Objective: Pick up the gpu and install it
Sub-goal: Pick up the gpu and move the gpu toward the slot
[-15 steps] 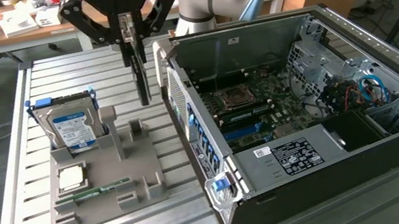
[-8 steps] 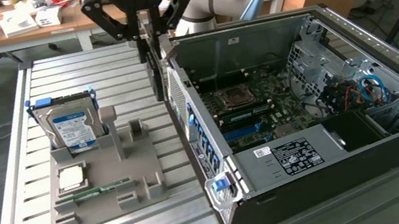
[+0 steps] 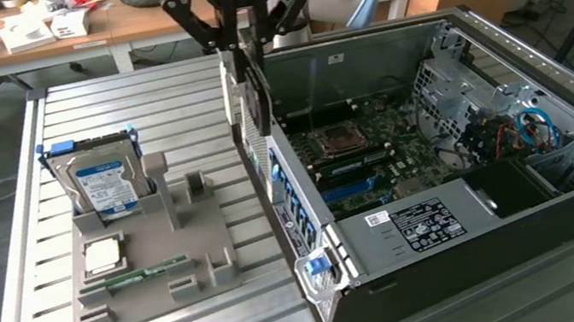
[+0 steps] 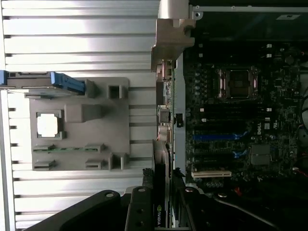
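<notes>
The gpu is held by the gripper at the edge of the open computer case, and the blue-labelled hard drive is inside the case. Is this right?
No: the exterior view shows the hard drive standing upright in the gray holder beside the case. The gripper holds the gpu at the case's edge.

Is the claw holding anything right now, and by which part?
Yes: the dark green flat circuit card with a pale metal bracket, pinched at its upper edge.
</notes>
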Robot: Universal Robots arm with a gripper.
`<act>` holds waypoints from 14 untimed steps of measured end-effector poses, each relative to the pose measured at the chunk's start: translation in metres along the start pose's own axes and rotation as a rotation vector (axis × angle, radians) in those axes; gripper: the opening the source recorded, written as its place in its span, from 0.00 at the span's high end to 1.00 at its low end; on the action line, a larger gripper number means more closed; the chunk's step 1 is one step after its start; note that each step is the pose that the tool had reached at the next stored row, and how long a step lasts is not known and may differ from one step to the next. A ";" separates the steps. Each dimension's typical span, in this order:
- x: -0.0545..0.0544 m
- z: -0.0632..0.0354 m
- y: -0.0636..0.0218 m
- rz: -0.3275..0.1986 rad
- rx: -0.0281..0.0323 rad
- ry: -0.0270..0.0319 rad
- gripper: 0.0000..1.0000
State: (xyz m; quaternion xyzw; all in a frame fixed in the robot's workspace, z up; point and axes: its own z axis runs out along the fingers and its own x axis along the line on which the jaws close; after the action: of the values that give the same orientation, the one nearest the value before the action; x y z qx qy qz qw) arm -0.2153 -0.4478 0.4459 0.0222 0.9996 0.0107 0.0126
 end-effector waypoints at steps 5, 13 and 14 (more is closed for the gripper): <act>-0.023 0.0006 0.0010 0.000 0.0000 0.0002 0.74; -0.059 0.0015 0.0026 0.000 -0.0003 0.0004 0.74; -0.063 0.0016 0.0028 0.000 -0.0003 0.0005 0.74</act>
State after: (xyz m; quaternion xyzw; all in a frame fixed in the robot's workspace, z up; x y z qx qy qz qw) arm -0.1519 -0.4478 0.4460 0.0222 0.9996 0.0108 0.0124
